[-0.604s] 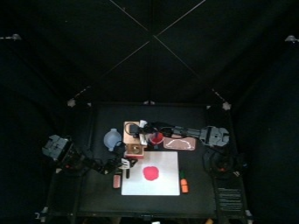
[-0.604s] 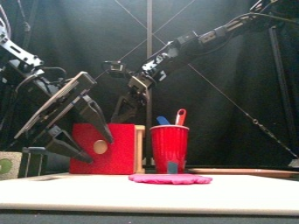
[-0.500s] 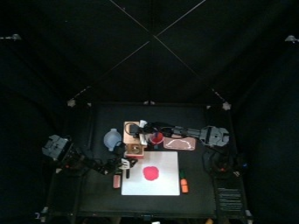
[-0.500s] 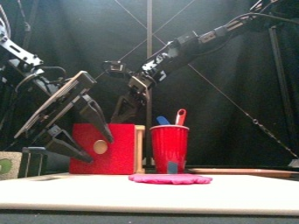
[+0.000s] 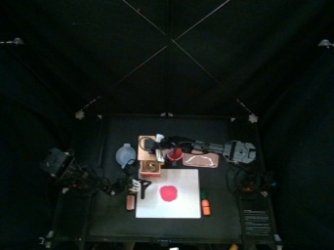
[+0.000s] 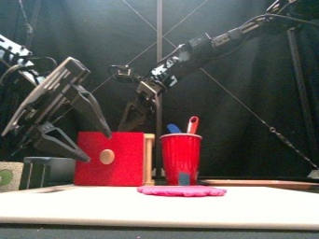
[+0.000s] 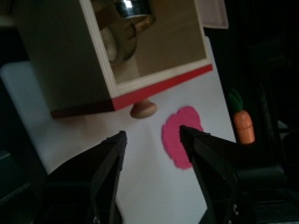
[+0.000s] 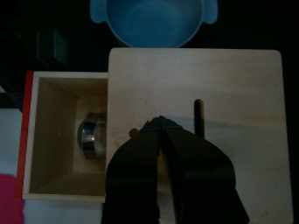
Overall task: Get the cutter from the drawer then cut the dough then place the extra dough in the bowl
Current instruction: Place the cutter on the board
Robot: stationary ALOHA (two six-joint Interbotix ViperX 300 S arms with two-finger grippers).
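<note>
Nearest us, the pink dough [image 6: 182, 190] lies flat and uncut on the white cutting board [image 6: 159, 211], with a toy carrot [image 5: 208, 207] at the board's right edge. Behind the dough stands the red cup [image 6: 181, 159], with the toy knives [image 6: 192, 124] sticking out of it, just beside the wooden box [image 8: 228, 131].

The drawer [image 8: 59, 166] is pulled open. The cutter [image 8: 93, 133] lies inside it, untouched, about midway between the side walls.

The left hand [image 7: 152, 136] hangs above the board in front of the box, jaws apart, holding nothing. The right hand [image 8: 167, 127] hovers over the box top at the rim of the drawer opening, jaws together, empty. The blue-grey bowl [image 8: 156, 19] sits to the left of the box on the surface [image 5: 111, 220].

We judge the step to be the cutter pick, not yet begun.

Risks we see:
- The jaws need to part before the descent. If they stay together they just push the cutter around.
- The right hand sits over the rim rather than the opening, so going straight down hits wood.
- The cutter is between the side walls, so one jaw may jam there or miss the wire handle.
- Nothing holds the box, so a knock could shift it or close the drawer.
- The cup is close, and an arm swing could tip it and spill the knives onto the dough.
</note>
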